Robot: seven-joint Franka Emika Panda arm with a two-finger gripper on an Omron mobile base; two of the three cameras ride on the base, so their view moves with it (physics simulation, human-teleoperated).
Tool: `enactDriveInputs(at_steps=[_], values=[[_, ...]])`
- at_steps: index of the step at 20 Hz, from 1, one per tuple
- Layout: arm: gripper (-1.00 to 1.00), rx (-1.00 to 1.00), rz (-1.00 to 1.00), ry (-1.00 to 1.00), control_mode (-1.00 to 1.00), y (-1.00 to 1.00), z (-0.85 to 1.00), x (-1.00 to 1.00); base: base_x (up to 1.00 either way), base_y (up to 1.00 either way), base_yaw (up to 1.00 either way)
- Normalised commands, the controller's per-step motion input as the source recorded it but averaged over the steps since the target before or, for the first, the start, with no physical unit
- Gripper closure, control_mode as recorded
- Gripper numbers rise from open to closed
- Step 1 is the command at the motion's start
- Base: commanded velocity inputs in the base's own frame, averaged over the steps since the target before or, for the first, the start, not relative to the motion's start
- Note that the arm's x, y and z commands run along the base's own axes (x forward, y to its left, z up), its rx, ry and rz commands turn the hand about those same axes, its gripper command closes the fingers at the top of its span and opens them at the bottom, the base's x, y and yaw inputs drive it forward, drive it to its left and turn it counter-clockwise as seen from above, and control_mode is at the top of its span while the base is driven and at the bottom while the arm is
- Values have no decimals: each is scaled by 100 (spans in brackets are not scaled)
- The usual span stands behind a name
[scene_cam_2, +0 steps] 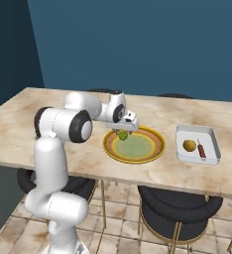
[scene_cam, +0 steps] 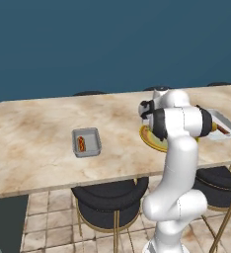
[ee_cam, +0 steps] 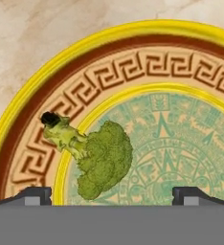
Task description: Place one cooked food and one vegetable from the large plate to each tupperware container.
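The large plate (scene_cam_2: pixel 150 151) lies on the marble counter, with a yellow rim and a pale green centre (ee_cam: pixel 181 143). A single broccoli floret (ee_cam: pixel 102 160) rests on its left side, stalk over the patterned ring. My gripper (ee_cam: pixel 112 194) hovers just above the broccoli (scene_cam_2: pixel 122 134), open, its fingertips (ee_cam: pixel 35 194) spread wide on either side and not touching it. One tupperware container (scene_cam_2: pixel 198 144) to the right of the plate holds a round yellow-brown food and a sausage. The other container (scene_cam: pixel 86 142), far to the left, holds a hot dog.
The counter (scene_cam: pixel 33 133) runs left to right, and dark round stools (scene_cam: pixel 110 197) stand under its near edge. My arm hides most of the plate (scene_cam: pixel 148 138) in the left base view. A dark blue wall stands behind.
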Motion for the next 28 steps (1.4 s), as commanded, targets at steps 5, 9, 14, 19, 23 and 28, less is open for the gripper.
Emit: enactDriveInputs(at_steps=[5, 9, 14, 19, 23, 28], values=[[-100, 2, 6, 0, -100, 3, -28, 11, 0, 0, 0], [-100, 0, 4, 0, -100, 0, -21, 11, 0, 0, 0], [-100, 0, 4, 0, -100, 0, -19, 15, 0, 0, 0], [-100, 0, 4, 0, -100, 0, -15, 16, 0, 0, 0], [-100, 0, 5, 0, -100, 0, -13, 11, 0, 0, 0], [100, 0, 1, 3, -100, 0, -8, 0, 0, 0, 0]])
